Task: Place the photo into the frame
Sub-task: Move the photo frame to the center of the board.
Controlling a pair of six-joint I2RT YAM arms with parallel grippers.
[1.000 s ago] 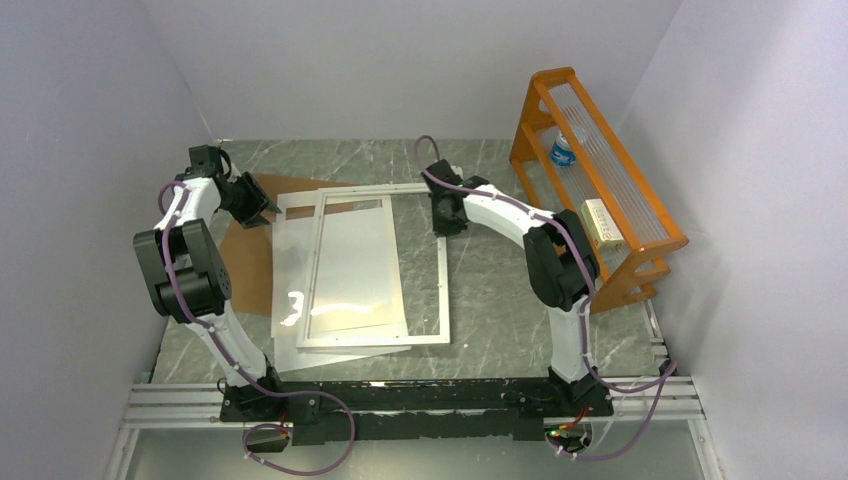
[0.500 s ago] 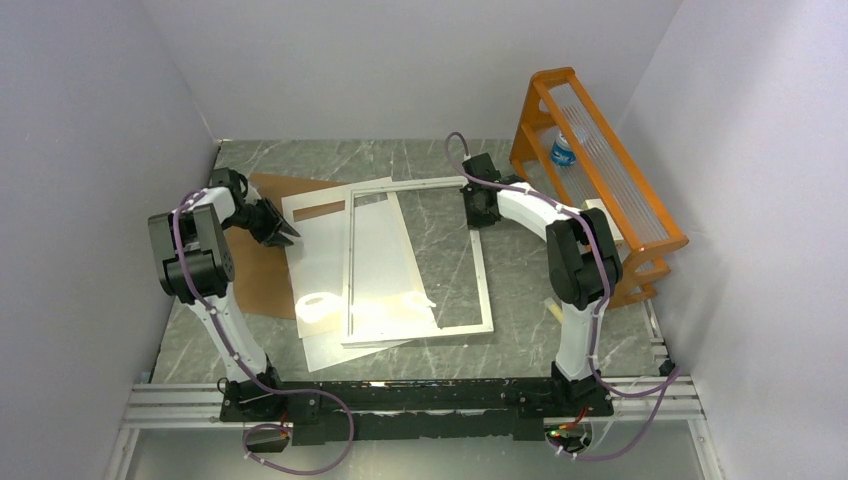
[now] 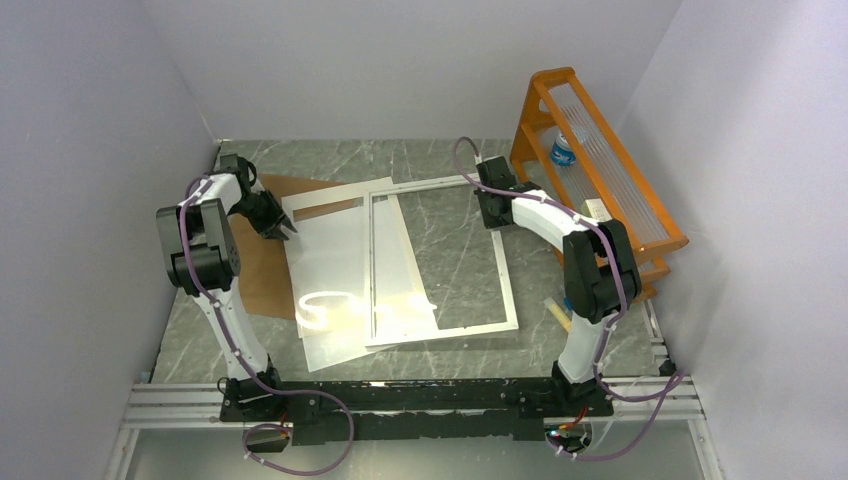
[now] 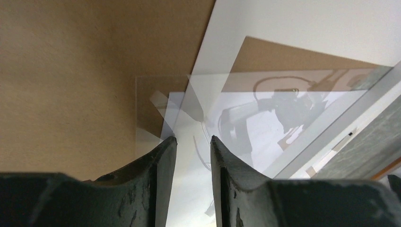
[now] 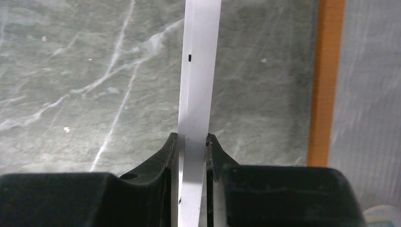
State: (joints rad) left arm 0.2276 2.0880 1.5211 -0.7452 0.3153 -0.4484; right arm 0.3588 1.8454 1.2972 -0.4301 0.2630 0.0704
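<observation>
Your right hand (image 5: 191, 142) is pinched shut on a thin white rail of the frame (image 3: 443, 333), at its far right corner, close to the orange rack (image 3: 600, 170). Over the last second it has dragged the frame to the right across the bench (image 3: 420, 160). A second ago the frame lay squarely over the pile of sheets (image 3: 340, 300). Now only about its left third overlaps them, and most of its opening shows bare grey marble.

Your left hand (image 3: 283, 230) has shifted too. It has come down lower at the far left corner of the white card mat (image 3: 305, 245). Its fingers stand a narrow gap apart at the corner of a clear sheet (image 4: 150, 106). The wrist view does not show whether they pinch that sheet or only hover over it.

No printed picture shows anywhere. The photo may be one of the white sheets lying face down in the pile, but that cannot be confirmed. By the look of it, the frame is being pulled aside so you can sort the layers, and the photo is not yet in it.
</observation>
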